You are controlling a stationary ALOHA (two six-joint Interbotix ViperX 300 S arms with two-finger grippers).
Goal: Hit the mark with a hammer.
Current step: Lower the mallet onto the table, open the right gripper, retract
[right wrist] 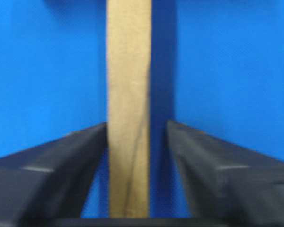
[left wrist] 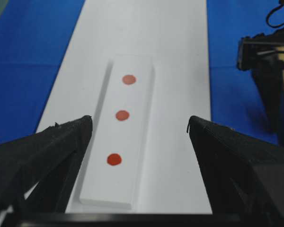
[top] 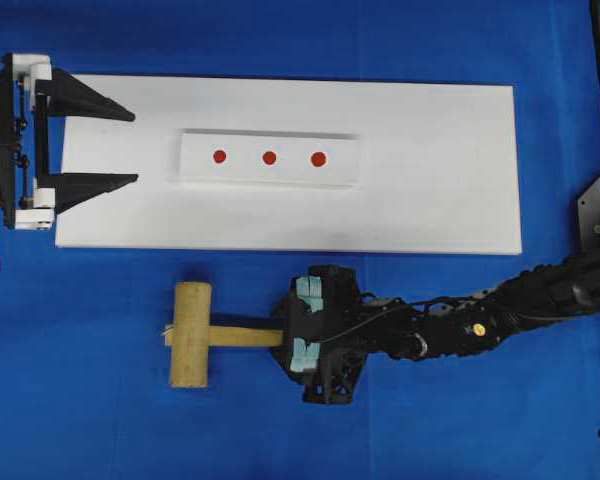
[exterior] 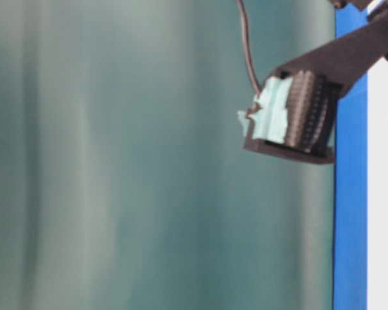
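The hammer lies flat on the blue cloth, its thick wooden head (top: 190, 333) to the left and its slim handle (top: 242, 337) running right. My right gripper (top: 296, 325) straddles the handle. In the right wrist view the handle (right wrist: 128, 94) rests against the left finger (right wrist: 71, 156), with a strip of blue showing before the right finger, so the right gripper (right wrist: 137, 124) is open. Three red marks (top: 269, 157) sit in a row on a white block (top: 245, 172). My left gripper (top: 135, 148) is open and empty over the board's left end, facing the block (left wrist: 132, 142).
The block rests on a long white board (top: 430, 170) laid on the blue cloth (top: 80, 400). The right arm (top: 500, 310) stretches in from the right edge below the board. The table-level view is mostly blurred green backdrop, with a teal-padded finger (exterior: 271, 116).
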